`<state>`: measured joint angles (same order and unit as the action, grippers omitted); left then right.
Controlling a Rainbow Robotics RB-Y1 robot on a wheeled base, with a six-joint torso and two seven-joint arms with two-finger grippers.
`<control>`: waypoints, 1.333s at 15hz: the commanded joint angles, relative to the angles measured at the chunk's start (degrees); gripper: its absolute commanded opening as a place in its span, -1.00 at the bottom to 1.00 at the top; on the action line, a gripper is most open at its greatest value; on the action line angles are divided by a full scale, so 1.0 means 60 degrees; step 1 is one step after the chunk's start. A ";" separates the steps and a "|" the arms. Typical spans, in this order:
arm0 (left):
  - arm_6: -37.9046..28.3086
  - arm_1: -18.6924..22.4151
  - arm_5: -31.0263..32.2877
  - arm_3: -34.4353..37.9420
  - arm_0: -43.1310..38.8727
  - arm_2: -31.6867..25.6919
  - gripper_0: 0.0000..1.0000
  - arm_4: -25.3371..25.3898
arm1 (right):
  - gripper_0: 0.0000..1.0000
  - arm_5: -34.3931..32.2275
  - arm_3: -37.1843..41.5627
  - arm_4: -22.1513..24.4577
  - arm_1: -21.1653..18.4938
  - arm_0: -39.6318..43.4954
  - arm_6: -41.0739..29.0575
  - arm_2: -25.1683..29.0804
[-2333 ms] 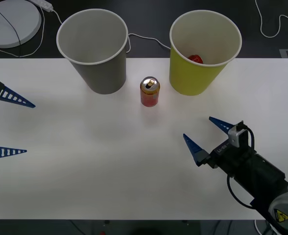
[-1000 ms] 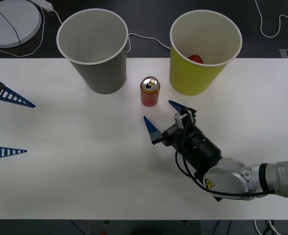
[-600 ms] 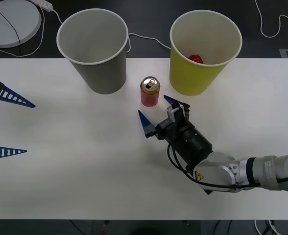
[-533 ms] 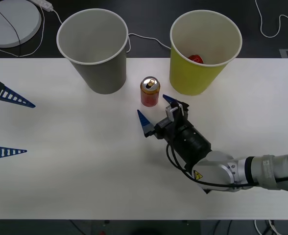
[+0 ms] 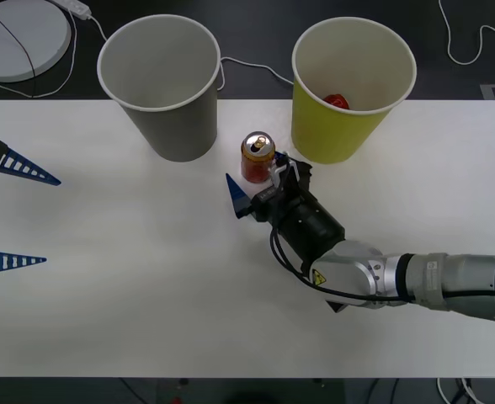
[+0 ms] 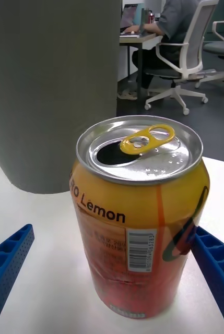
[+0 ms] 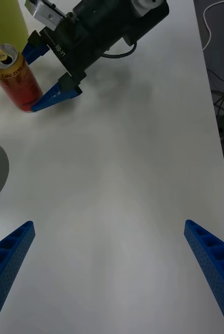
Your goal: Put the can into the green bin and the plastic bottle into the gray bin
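Note:
The can (image 5: 258,157) stands upright on the white table between the gray bin (image 5: 159,84) and the green bin (image 5: 353,88). It is orange-red with a shiny top and a gold pull tab (image 6: 145,140). My right gripper (image 5: 260,178) is open, one blue finger on each side of the can (image 6: 140,219), which sits just inside the fingertips. The left wrist view also shows the can (image 7: 15,78) between the right gripper's fingers (image 7: 54,94). My left gripper (image 5: 12,213) hangs open at the table's left edge, far from the can. The plastic bottle is out of view.
A red object (image 5: 335,101) lies inside the green bin. The gray bin's wall (image 6: 49,88) rises close behind the can. White cables (image 5: 247,67) and a round white disc (image 5: 20,38) lie beyond the table's far edge.
My right arm has reached from the front right of the table toward the can, and its open fingers now flank it. The can, the bins and the left arm have stayed put.

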<state>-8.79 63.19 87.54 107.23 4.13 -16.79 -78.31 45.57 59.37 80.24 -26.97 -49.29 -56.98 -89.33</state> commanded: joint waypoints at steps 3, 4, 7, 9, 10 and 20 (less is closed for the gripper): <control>0.0000 0.0000 0.0000 0.0000 0.0000 0.0000 1.00 0.0000 | 1.00 -0.0329 -0.0388 -0.0190 0.0349 -0.0223 0.0033 0.0094; 0.0000 0.0000 0.0000 0.0000 0.0000 0.0000 1.00 0.0000 | 1.00 -0.0388 -0.0506 -0.0234 0.0437 -0.0267 0.0048 0.0109; 0.0000 0.0000 0.0000 0.0000 0.0000 0.0000 1.00 0.0000 | 1.00 -0.0432 -0.0725 -0.0336 0.0568 -0.0340 0.0092 0.0138; 0.0000 0.0000 0.0000 0.0000 0.0000 0.0000 1.00 0.0000 | 1.00 -0.0446 -0.0798 -0.0351 0.0598 -0.0355 0.0136 0.0153; 0.0000 0.0000 0.0000 0.0000 0.0000 0.0000 1.00 0.0000 | 1.00 -0.0446 -0.0828 -0.0336 0.0612 -0.0355 0.0151 0.0167; 0.0000 0.0000 0.0000 0.0000 0.0000 0.0000 1.00 0.0000 | -1.00 -0.0446 -0.0828 -0.0219 0.0598 -0.0340 0.0239 0.0182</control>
<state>-8.79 63.19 87.54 107.23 4.13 -16.79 -78.31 42.93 54.38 78.75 -23.36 -51.40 -55.56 -88.23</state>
